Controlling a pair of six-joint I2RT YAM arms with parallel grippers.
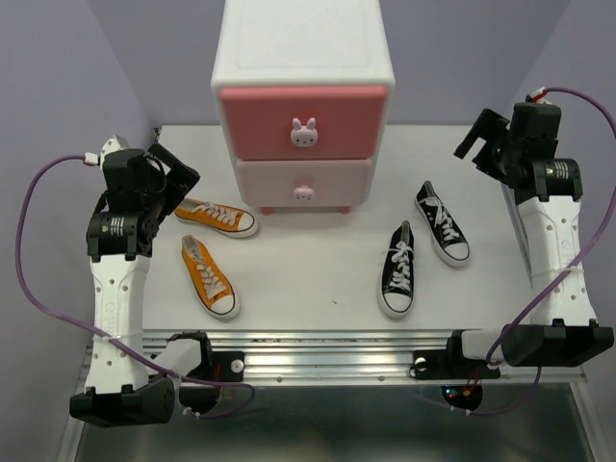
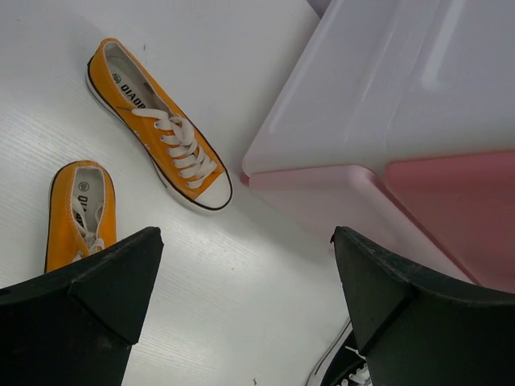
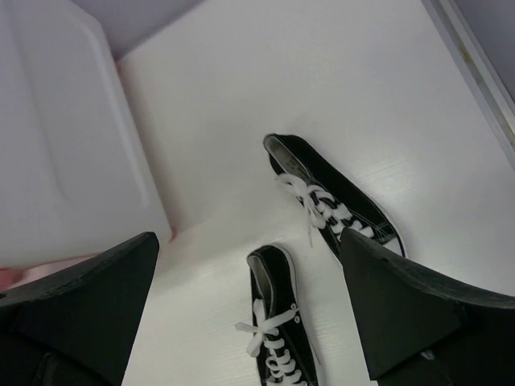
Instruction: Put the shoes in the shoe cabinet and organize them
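Note:
The white shoe cabinet (image 1: pixel 303 67) stands at the back middle with both pink drawers shut. Two orange shoes lie left of it, one near its foot (image 1: pixel 216 217) and one nearer me (image 1: pixel 208 276). Two black shoes lie to the right, one (image 1: pixel 397 269) nearer the middle and one (image 1: pixel 442 222) further right. My left gripper (image 1: pixel 178 183) is open and empty above the orange shoes (image 2: pixel 161 137) (image 2: pixel 80 213). My right gripper (image 1: pixel 478 140) is open and empty above the black shoes (image 3: pixel 334 197) (image 3: pixel 282 322).
The cabinet's side wall fills the upper right of the left wrist view (image 2: pixel 402 96) and the left of the right wrist view (image 3: pixel 72 137). A metal rail (image 1: pixel 327 351) runs along the table's near edge. Purple walls close in the back and sides.

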